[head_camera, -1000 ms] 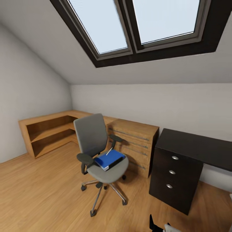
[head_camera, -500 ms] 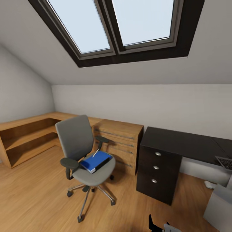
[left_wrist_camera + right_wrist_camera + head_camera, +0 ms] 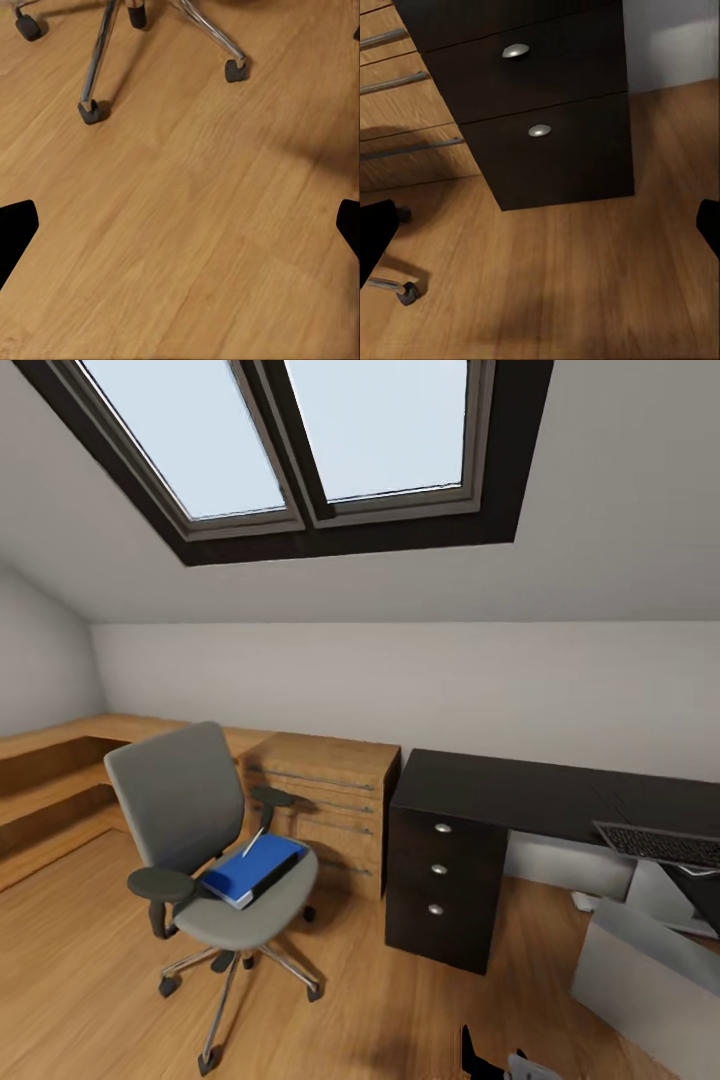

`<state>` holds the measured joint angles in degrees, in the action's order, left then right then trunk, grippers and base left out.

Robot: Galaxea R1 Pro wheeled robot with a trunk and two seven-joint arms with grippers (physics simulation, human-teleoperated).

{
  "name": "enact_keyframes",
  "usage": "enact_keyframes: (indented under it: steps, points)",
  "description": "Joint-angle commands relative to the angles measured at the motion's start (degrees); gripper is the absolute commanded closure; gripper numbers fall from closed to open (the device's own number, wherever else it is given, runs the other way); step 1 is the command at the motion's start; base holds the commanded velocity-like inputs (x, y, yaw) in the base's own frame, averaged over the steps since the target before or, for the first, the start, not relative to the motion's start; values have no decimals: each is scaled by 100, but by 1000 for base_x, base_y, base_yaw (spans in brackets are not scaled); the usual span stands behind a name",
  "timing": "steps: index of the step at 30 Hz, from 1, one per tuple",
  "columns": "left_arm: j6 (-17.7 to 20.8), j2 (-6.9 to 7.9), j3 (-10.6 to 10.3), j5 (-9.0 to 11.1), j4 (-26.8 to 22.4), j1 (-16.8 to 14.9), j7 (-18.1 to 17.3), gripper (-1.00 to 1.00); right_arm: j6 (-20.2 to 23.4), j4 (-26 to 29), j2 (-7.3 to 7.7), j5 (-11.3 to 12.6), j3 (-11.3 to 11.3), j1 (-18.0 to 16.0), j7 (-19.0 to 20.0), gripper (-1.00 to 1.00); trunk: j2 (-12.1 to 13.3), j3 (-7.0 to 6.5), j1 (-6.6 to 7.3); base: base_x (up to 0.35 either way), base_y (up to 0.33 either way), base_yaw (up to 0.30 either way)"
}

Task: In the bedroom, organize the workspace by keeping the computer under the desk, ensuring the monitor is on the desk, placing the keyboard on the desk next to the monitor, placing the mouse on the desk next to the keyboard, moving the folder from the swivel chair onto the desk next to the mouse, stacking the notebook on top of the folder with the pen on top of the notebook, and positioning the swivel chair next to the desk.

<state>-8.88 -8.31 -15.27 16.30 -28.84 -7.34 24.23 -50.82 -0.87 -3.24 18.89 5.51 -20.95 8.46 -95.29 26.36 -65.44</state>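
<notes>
The folder (image 3: 252, 867) is seen on the chair (image 3: 205, 840), left of the desk (image 3: 520, 795); a keyboard (image 3: 660, 844) perhaps overhangs it. Both grippers' fingers are spread.

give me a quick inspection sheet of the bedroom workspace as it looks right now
surface: black desk, visible top mostly bare
job's things: blue folder on the swivel chair seat, a thin pale stick lying on it; keyboard at the desk's right end; grey computer on the floor
clutter: nothing seen
grippers: left and right both open, over bare wood floor
cables: nothing seen
surroundings: light wood cabinet beside the desk, skylight above
</notes>
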Motion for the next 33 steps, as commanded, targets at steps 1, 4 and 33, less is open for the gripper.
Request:
enact_keyframes:
  steps: [1, 4, 33]
  points:
    - [-97, 6, -124, 47, 1, -4, 42, -100, -15, -9, -1, 12, 46, -6, 60, -100, 37, -11, 23, -7, 0, -300]
    - [-168, 5, -220, 35, 1, -4, 45, -100, -15, -9, -1, -10, 46, -6, 60, -100, 157, -65, 88, -5, 0, -300]
    - [-236, 9, -319, 38, 308, -4, 56, -100, -7, -18, 7, -25, 64, -6, 51, -100, 1320, -586, 725, 0, 0, -129]
